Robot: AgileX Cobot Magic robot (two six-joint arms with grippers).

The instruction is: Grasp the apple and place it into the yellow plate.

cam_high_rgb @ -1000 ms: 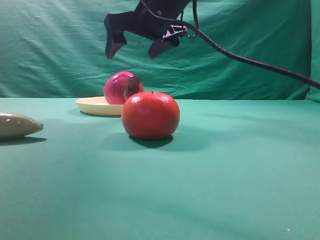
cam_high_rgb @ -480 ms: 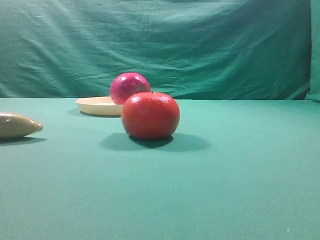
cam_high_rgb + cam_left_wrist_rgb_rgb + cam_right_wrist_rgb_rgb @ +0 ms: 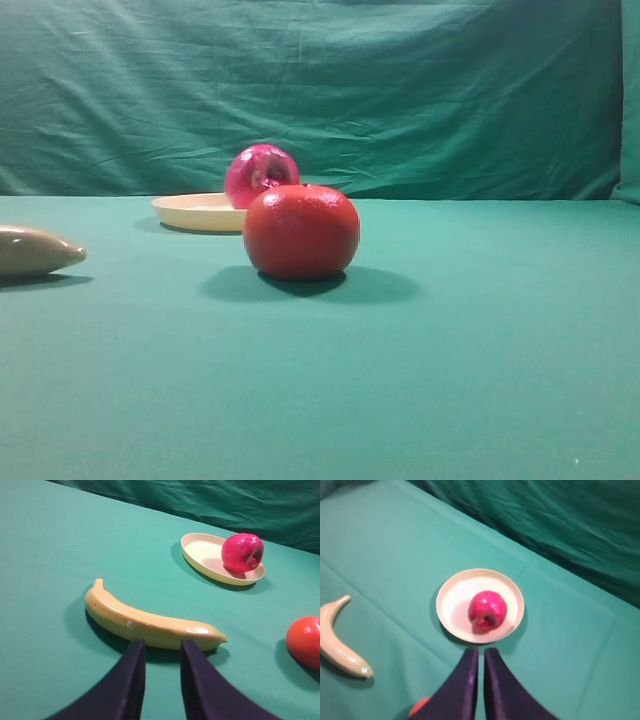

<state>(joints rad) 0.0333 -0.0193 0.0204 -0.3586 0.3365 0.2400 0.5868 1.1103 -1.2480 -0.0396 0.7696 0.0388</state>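
The glossy pink apple [image 3: 487, 610] lies in the yellow plate [image 3: 455, 595], a little off its middle, with its dented notch turned toward the camera. In the exterior view the apple [image 3: 262, 172] shows behind an orange-red fruit, on the plate [image 3: 195, 212]. My right gripper [image 3: 481, 651] hangs high above the plate's near rim, shut and empty. My left gripper [image 3: 162, 644] hovers over a banana, its fingers a little apart with nothing between them. The left wrist view has the apple [image 3: 241, 552] on the plate [image 3: 205, 552] at the far right. Neither gripper shows in the exterior view.
An orange-red round fruit [image 3: 301, 231] stands on the green cloth in front of the plate. A pale yellow banana [image 3: 145, 622] lies to the left, just ahead of my left fingers. A green curtain closes off the back.
My right gripper was open above the apple and has risen out of the exterior view, now shut. The apple has rolled slightly in the plate and turned its notch forward.
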